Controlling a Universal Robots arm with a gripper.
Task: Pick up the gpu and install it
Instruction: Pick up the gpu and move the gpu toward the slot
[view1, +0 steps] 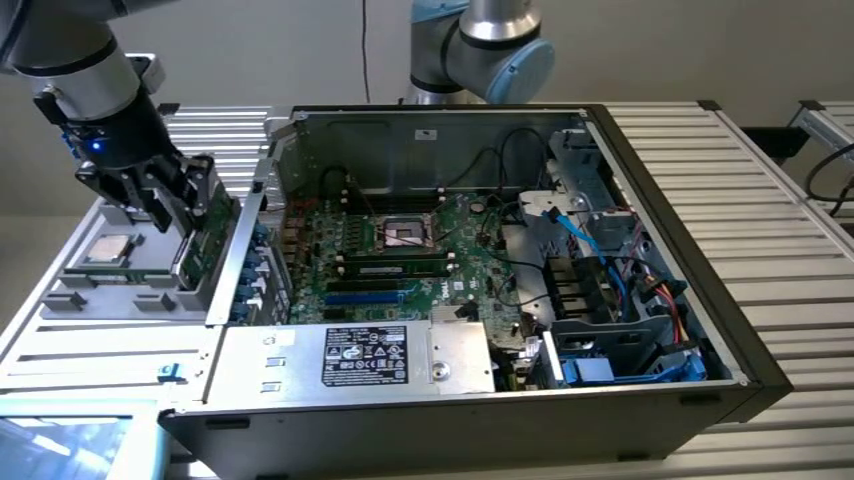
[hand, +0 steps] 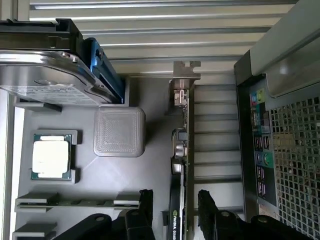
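The gpu (hand: 183, 165) stands on its edge in a grey parts tray (hand: 120, 170), seen edge-on, with its silver bracket (hand: 185, 80) at the end away from me. In the exterior view the gpu (view1: 203, 238) shows as a green card at the tray's side nearest the computer case. My gripper (hand: 176, 207) is open and straddles the card's near end, one black finger (hand: 145, 202) on each side with small gaps. In the exterior view the gripper (view1: 160, 205) hangs low over the tray, just at the card's upper edge.
The tray also holds a CPU (hand: 50, 156), a hard drive (hand: 45, 75), a grey square block (hand: 119, 131) and a thin memory stick (hand: 75, 201). The open computer case (view1: 641, 180) with its green motherboard (view1: 400, 250) lies to the exterior view's right; its rear panel (hand: 260, 150) is close beside the gpu.
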